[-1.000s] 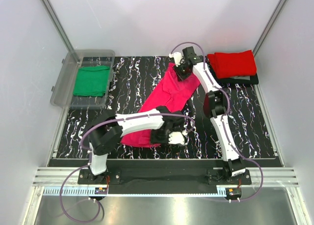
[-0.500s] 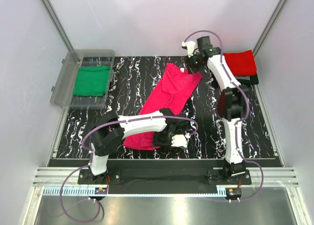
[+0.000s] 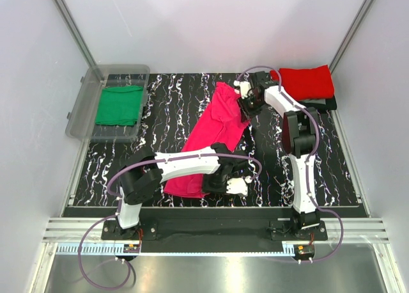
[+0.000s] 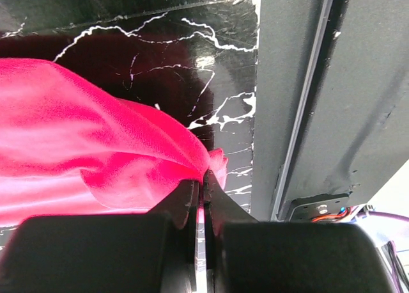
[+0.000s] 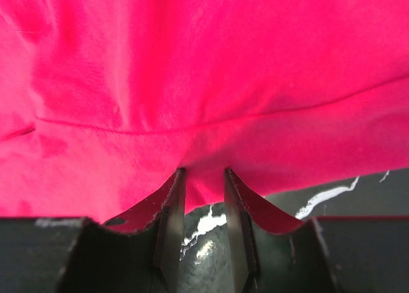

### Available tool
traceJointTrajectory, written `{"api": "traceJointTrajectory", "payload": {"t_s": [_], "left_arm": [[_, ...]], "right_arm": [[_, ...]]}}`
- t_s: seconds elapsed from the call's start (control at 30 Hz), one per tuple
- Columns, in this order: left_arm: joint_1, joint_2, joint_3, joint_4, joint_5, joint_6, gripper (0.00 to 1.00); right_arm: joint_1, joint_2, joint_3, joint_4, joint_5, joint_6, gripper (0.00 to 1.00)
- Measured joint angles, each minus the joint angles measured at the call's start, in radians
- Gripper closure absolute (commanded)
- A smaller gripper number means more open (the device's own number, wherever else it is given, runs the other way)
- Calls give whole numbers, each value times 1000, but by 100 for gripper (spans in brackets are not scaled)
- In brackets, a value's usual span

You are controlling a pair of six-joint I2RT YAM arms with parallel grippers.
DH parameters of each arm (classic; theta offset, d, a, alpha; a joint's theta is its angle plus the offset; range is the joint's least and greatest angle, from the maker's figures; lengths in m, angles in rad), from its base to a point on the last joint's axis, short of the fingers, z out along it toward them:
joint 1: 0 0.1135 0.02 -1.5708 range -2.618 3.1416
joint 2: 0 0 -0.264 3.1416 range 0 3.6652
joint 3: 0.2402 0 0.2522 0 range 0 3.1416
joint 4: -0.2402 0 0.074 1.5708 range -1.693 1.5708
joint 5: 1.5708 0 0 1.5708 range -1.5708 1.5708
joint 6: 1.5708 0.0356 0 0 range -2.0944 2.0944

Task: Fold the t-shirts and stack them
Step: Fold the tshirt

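Pink t-shirt (image 3: 214, 130) stretches diagonally across the marbled counter (image 3: 166, 114). Clear bin (image 3: 80, 114) at left holds a green t-shirt (image 3: 119, 105); red t-shirt (image 3: 307, 82) lies folded far right. Left tool (image 4: 203, 178) pinches the pink shirt's near end. Right tool (image 5: 204, 174), narrow, meets its far edge; grip unclear.

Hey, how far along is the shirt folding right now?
Done: a red shirt folded on a dark one, far right. In hand: the pink shirt, folded lengthwise; left gripper pinches its near edge, right gripper open at its far end. Left: folding and stacking it, then probably the green shirt in the bin.
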Motion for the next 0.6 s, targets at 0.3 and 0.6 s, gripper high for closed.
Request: {"api": "traceJointTrajectory", "payload": {"t_s": [0.3, 0.6], "left_arm": [[-10, 67, 69, -8, 50, -3, 100], [-18, 196, 205, 5, 67, -1, 95]], "right_arm": [[1, 231, 397, -76, -35, 66, 60], [8, 393, 699, -126, -5, 62, 55]]}}
